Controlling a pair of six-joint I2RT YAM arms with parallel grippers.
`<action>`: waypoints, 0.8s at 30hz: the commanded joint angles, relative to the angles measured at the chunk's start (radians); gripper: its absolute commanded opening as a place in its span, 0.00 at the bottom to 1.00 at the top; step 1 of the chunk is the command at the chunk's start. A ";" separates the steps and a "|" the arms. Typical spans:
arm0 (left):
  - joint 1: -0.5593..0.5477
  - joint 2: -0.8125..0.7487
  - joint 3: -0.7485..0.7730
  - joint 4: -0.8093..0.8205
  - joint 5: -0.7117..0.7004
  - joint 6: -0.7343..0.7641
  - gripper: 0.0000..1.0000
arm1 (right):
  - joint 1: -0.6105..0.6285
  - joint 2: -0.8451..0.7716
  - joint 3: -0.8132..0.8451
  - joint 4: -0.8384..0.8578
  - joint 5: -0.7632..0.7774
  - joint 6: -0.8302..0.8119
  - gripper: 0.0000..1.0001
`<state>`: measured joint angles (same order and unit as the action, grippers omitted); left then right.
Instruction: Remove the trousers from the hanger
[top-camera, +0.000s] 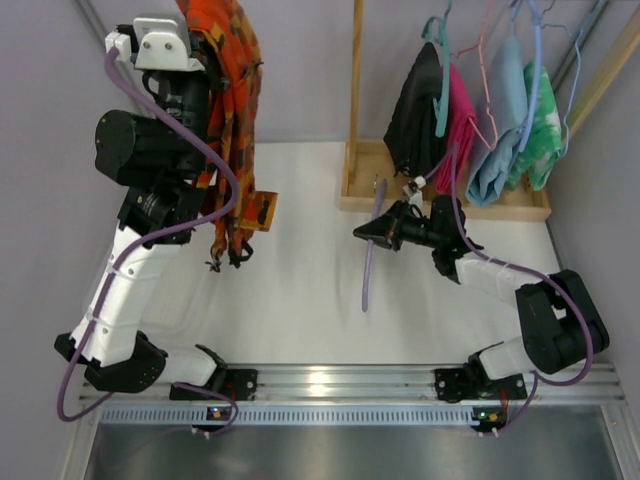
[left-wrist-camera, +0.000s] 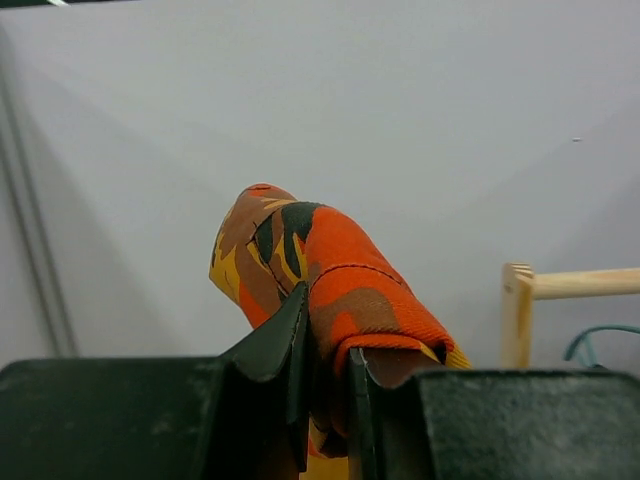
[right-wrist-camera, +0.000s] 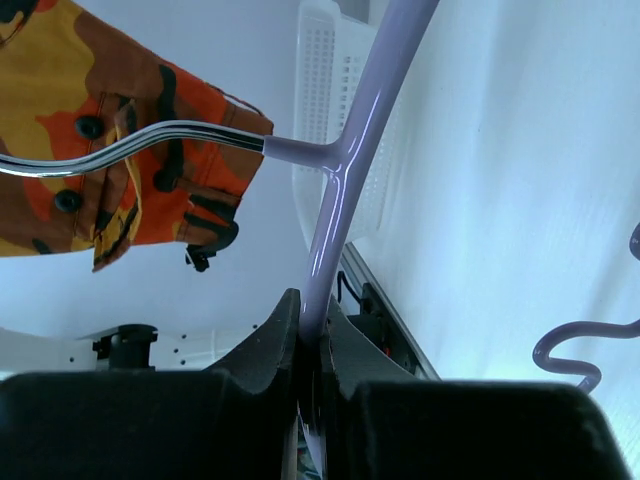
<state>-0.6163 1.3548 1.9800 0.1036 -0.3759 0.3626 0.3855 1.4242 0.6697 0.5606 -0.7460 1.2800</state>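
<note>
The orange trousers with dark and yellow blotches hang in a long bunch from my raised left gripper at the far left. Their dark drawstrings dangle well above the table. In the left wrist view a fold of the trousers is pinched in my left gripper. My right gripper is shut on the lilac hanger at mid table, apart from the trousers. In the right wrist view the hanger's bar runs up out of my right gripper, with the trousers behind its metal hook.
A wooden rack on a wooden base stands at the back right. On it hang a black garment, a pink one, a light blue one and a green one. Grey walls close both sides.
</note>
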 joint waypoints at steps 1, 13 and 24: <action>0.010 -0.045 -0.007 0.263 -0.104 0.185 0.00 | 0.018 -0.028 0.044 0.064 -0.019 -0.042 0.00; 0.296 -0.033 -0.027 0.323 -0.238 0.266 0.00 | 0.042 -0.041 0.091 0.044 -0.039 -0.067 0.00; 0.515 -0.043 -0.035 0.334 -0.202 0.295 0.00 | 0.041 -0.033 0.111 0.038 -0.052 -0.077 0.00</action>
<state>-0.1371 1.3533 1.9110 0.2672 -0.6224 0.6399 0.4126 1.4223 0.7219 0.5316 -0.7811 1.2373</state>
